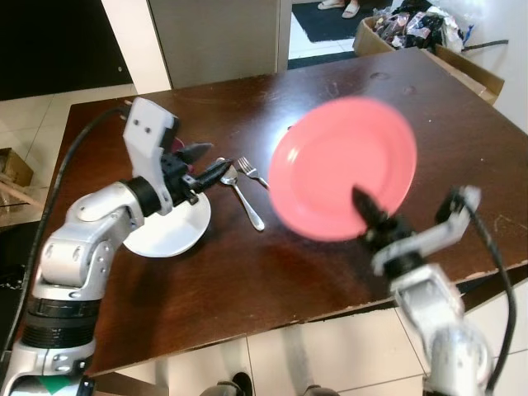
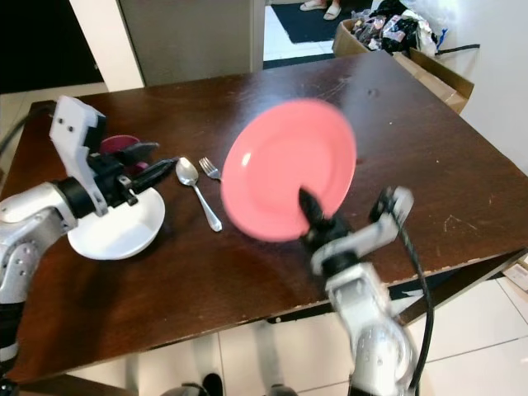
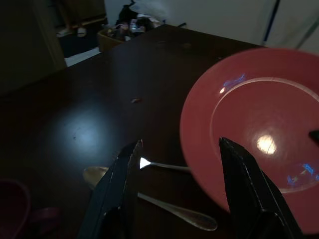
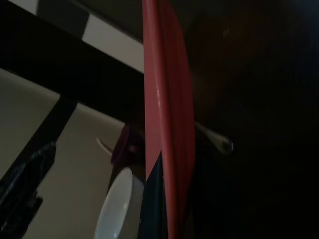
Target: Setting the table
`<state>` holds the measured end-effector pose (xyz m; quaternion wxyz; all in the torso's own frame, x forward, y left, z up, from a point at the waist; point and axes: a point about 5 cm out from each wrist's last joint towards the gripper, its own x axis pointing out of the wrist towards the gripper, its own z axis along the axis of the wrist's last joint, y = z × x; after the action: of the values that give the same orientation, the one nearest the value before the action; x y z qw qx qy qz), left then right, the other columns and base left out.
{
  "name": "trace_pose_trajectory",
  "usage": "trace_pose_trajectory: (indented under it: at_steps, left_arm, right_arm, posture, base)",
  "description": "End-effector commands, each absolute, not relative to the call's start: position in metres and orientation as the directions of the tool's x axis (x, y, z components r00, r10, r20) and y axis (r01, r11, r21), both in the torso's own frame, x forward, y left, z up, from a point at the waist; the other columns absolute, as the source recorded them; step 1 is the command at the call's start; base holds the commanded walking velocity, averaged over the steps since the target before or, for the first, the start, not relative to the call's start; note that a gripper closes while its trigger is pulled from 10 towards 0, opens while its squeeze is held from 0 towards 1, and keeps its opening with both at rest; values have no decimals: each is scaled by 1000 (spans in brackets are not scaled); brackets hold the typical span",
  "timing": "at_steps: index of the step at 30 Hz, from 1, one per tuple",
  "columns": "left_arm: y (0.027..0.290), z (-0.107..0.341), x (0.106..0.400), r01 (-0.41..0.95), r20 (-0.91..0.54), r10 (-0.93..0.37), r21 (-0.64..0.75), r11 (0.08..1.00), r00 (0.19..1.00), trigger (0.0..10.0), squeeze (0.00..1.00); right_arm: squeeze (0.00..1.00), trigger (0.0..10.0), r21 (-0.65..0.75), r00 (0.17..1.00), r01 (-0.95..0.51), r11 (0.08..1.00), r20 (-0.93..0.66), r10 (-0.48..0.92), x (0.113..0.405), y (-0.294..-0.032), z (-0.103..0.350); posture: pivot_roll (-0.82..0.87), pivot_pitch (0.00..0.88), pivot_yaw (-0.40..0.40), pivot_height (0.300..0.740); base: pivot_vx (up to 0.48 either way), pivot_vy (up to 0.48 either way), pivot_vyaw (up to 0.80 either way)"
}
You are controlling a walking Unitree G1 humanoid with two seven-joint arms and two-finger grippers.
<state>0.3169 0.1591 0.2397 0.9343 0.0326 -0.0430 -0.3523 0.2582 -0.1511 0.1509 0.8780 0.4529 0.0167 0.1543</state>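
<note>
Fingers of the right gripper [image 1: 369, 216] clamp the pink plate [image 1: 342, 167], tilted above the table [image 1: 429, 107]. Left gripper [image 1: 206, 165] hangs spread over the white bowl [image 1: 169, 233], spoon [image 1: 242, 195] and fork [image 1: 252, 172] just beyond.

You see a round pink plate [image 1: 342, 165] held tilted above the dark table [image 1: 462, 124]; a white bowl [image 1: 169, 231], spoon [image 1: 242, 194] and fork [image 1: 252, 172] lie left of it

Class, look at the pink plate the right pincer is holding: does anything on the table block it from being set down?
The pink plate hangs partly over the fork's handle; a spoon lies beside it.
</note>
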Motion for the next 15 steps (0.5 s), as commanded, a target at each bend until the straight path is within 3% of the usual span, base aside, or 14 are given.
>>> trace_pose_trajectory:
  at_steps: [1,12,13,14,15]
  left_arm:
    - [158,240,317,666,48,-670,85,742,741,10000,0]
    - [156,241,316,674,43,-679,92,733,733,10000,0]
    - [156,241,316,673,45,-678,91,734,733,10000,0]
    - [156,241,315,673,45,-678,90,734,734,10000,0]
    - [156,241,316,673,45,-678,89,734,734,10000,0]
  right_arm:
    - [0,10000,812,946,-267,520,117,303,252,-147,152]
    - [35,10000,870,916,-230,437,43,398,232,-131,137]
    - [275,10000,871,914,-222,439,30,404,230,-130,135]
    - [275,10000,871,914,-221,438,28,405,229,-130,135]
    - [412,10000,871,914,-219,440,25,405,229,-130,134]
  posture:
    - [-135,87,105,740]
    - [-135,89,96,740]
    - [-135,89,96,740]
    - [-135,89,96,740]
    - [-136,88,88,740]
  base:
    - [0,0,0]
    - [0,0,0]
    - [0,0,0]
    - [0,0,0]
    - [0,0,0]
